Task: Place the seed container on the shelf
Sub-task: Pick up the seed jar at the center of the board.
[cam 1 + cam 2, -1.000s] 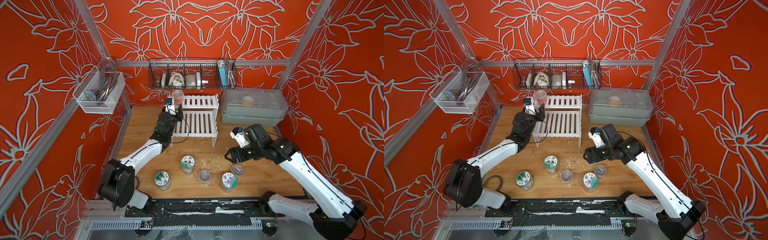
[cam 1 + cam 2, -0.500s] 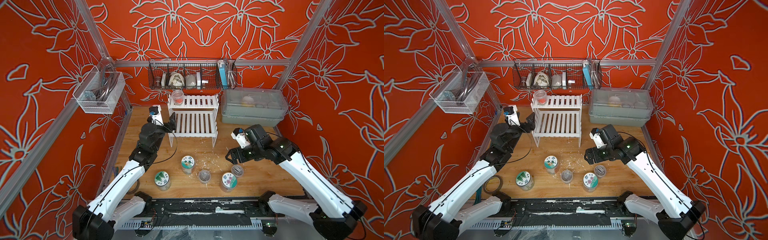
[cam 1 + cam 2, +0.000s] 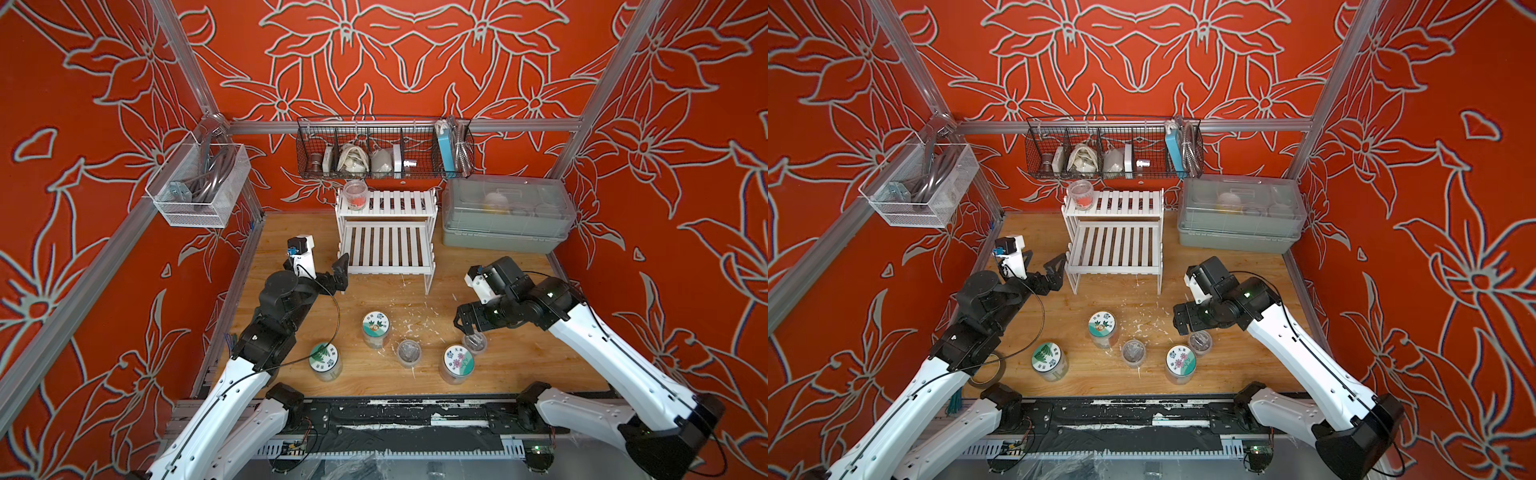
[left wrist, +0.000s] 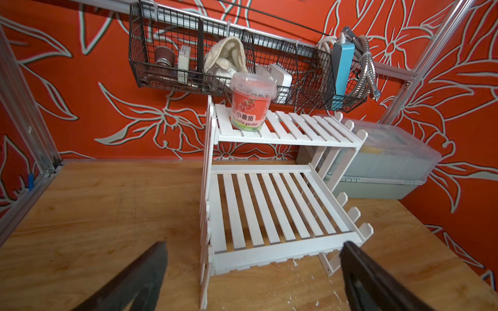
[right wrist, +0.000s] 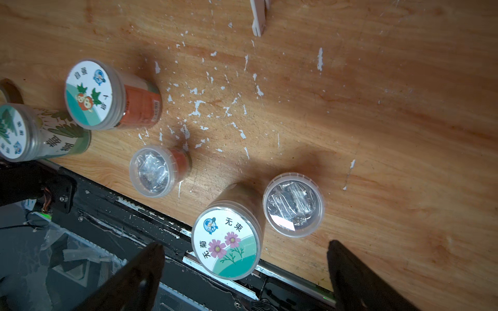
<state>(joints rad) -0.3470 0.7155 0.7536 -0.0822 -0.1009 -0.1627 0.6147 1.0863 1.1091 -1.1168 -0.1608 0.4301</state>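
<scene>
Resting on the shelf (image 4: 310, 126), top tier: seed container (image 4: 252, 105); left fingers (image 4: 140, 274), right fingers (image 5: 134, 277) spread, empty.

Labels in sight: one tub, three jars

On the shelf (image 4: 296, 129), top tier, the seed container (image 4: 252, 107) reads "小番茄" on its white band, with "little garden" beneath and the word before it curving out of sight. Down on the surface, the flower-lid jar (image 5: 227, 239) shows "无束" above the pink blooms. Print on the tomato-lid jar (image 5: 93, 93) and the leaf-label jar (image 5: 40, 134) is too small or skewed to read.
</scene>
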